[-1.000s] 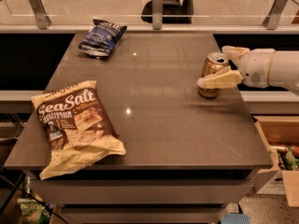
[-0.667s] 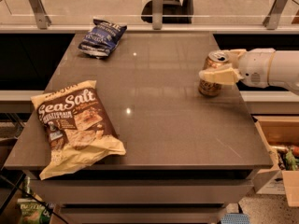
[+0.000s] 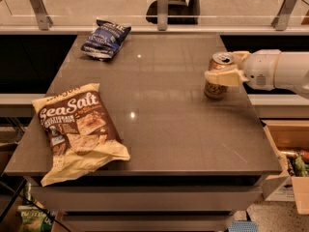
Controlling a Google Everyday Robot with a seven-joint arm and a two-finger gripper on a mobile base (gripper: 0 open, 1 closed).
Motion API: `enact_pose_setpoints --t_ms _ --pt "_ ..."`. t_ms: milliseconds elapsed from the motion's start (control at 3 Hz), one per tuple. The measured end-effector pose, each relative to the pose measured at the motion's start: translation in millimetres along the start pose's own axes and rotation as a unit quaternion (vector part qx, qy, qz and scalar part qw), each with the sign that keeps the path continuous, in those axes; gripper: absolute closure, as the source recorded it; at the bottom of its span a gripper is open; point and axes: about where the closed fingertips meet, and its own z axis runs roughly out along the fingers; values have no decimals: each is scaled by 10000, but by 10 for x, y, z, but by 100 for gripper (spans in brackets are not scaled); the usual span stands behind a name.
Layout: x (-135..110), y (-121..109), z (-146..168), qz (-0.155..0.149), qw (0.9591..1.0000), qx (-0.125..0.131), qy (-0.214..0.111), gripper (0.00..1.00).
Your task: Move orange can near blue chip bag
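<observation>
The orange can [image 3: 216, 82] stands near the right edge of the grey table [image 3: 169, 110], leaning slightly. My gripper [image 3: 228, 67] reaches in from the right, one cream finger across the can's front and the other behind its top, and is shut on the can. The blue chip bag [image 3: 105, 38] lies at the table's far left corner, well away from the can.
A large brown and cream "Sea Salt" bag [image 3: 77, 129] lies at the front left of the table. A glass railing with metal posts [image 3: 162, 6] runs behind the table. A cardboard box [image 3: 289, 161] with items sits on the floor to the right.
The gripper and the can have shifted very slightly away; the can now leans a little. Both bags are unmoved.
</observation>
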Motion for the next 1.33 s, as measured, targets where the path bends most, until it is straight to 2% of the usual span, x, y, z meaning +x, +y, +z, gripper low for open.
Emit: enact_pose_setpoints --t_ms 333,667,1333 --pt "-11 11 18 -6 10000 -18 -3 100" --pt "-91 -16 63 -20 10000 -42 5 100" --pt "-616 -153 446 -64 9994 -284 205 100"
